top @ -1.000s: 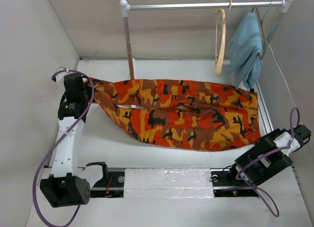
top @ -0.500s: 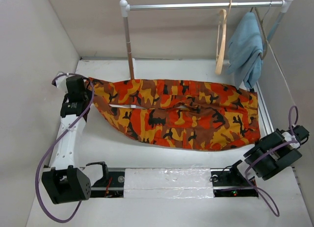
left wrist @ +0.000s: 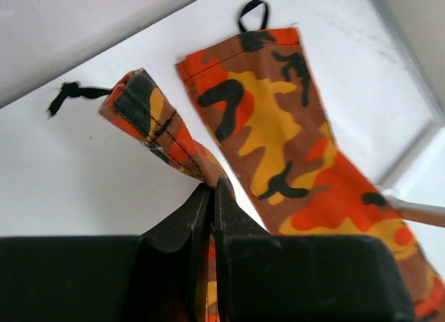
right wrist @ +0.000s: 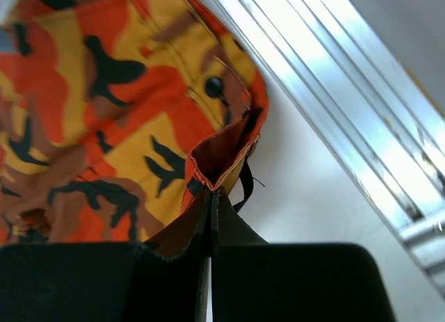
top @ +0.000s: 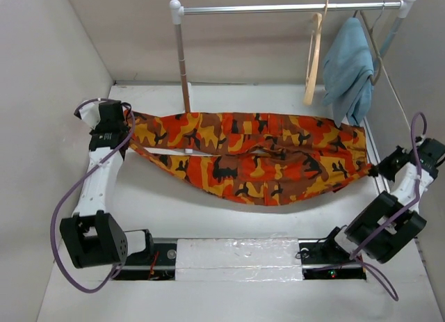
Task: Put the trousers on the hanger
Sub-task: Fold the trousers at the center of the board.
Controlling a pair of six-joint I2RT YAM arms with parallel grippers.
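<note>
The camouflage trousers [top: 257, 158] lie stretched left to right across the middle of the table. My left gripper [top: 119, 124] is shut on a leg hem at their left end. The left wrist view shows that hem [left wrist: 149, 120] bunched in my left gripper [left wrist: 212, 186], with the other leg [left wrist: 278, 141] flat beside it. My right gripper [top: 375, 170] is shut on the waist edge at their right end. In the right wrist view the waistband [right wrist: 222, 151] folds up out of my right gripper [right wrist: 211, 193]. The tan wooden hanger [top: 314, 58] hangs on the rail [top: 278, 7], well behind the trousers.
A light-blue cloth [top: 348, 65] hangs on a thin hanger to the right of the wooden one. The rack's left post [top: 183, 65] stands just behind the trousers. A metal track [right wrist: 334, 106] runs along the table's right side. Walls close in on left and right.
My right arm swung from the near right corner to the trousers' waist and shut on it. The left gripper lowered its hem a little. The trousers are now drawn taut and narrower.
</note>
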